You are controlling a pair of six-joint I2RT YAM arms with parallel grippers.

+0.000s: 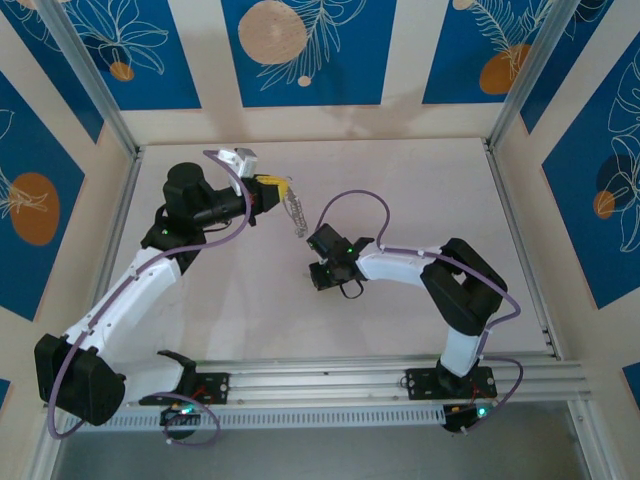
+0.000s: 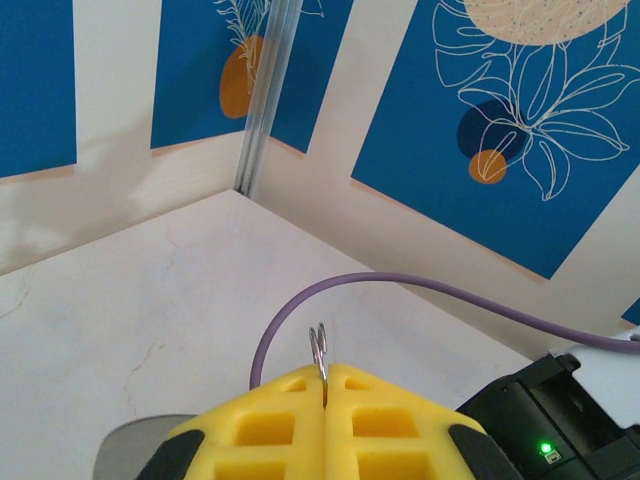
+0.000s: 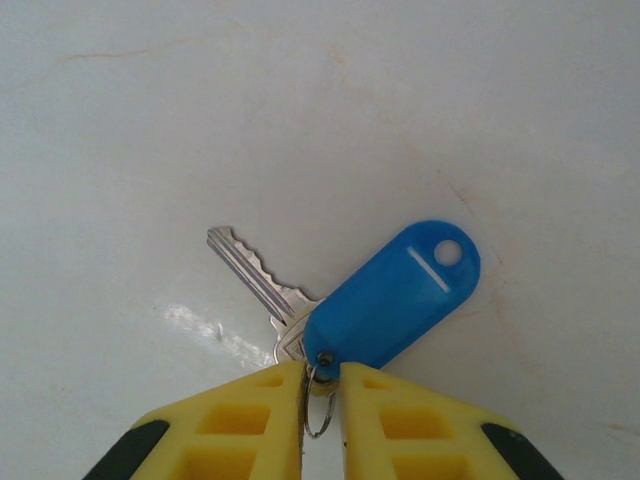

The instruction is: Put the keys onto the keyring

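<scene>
My left gripper (image 1: 281, 189) (image 2: 326, 378) hangs over the table's middle back. Its yellow fingers (image 2: 380, 420) are shut on the keyring's silvery metal ring (image 2: 320, 348), which pokes up edge-on between the tips. The keyring (image 1: 294, 213) dangles below the gripper, and its grey tag (image 2: 128, 446) peeks out at the lower left. My right gripper (image 1: 325, 272) (image 3: 322, 372) is low at the table centre. It is closed to a narrow gap on the small split ring (image 3: 320, 405) of the key (image 3: 250, 272), a silver key with an oval blue plastic tag (image 3: 395, 295). Blade and tag lie on or just over the tabletop.
The white tabletop (image 1: 420, 190) is fenced by metal rails (image 1: 515, 230) and blue-patterned walls. The right arm's purple cable (image 1: 355, 197) loops up between the two grippers. The right arm's black wrist (image 2: 560, 420) sits close to the left gripper's right side.
</scene>
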